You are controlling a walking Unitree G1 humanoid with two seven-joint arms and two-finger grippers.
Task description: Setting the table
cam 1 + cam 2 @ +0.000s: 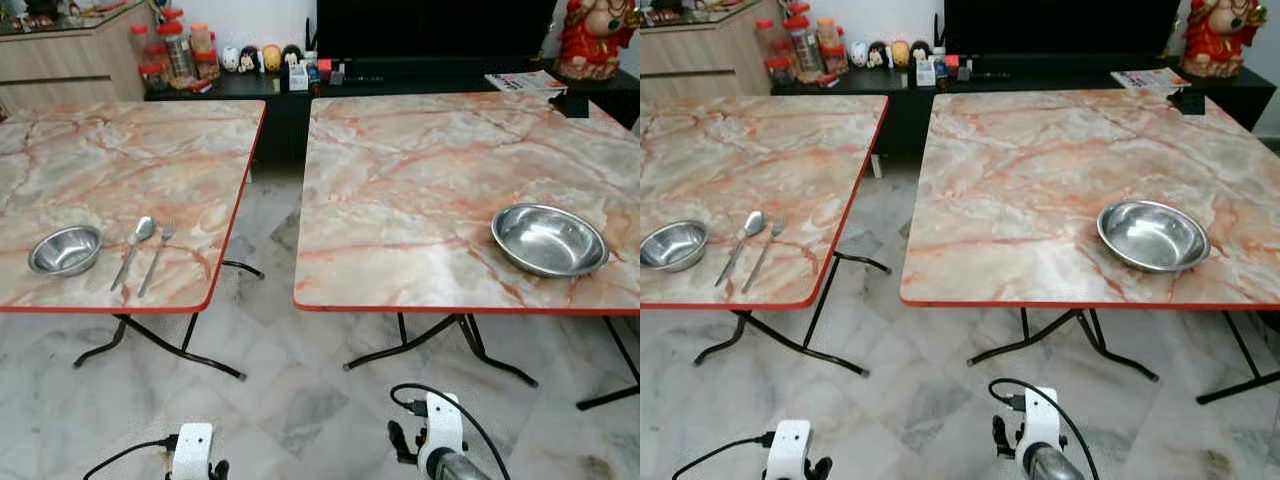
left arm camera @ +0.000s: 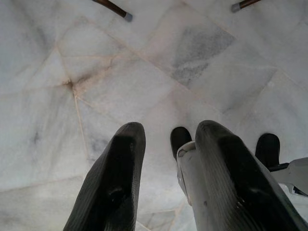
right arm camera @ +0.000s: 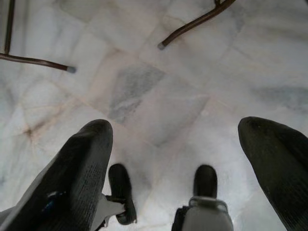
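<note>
Both grippers, left and right, hung released, holding nothing. Probably the start: next, reach the spoon at lower left.

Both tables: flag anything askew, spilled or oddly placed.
Nothing spilled or damaged. The setting is split: small bowl, spoon and fork lie on the left table, while the large bowl sits alone on the right table.

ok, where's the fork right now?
In the left eye view the fork lies on the left table near its front edge, just right of the spoon, with the small bowl further left.
</note>
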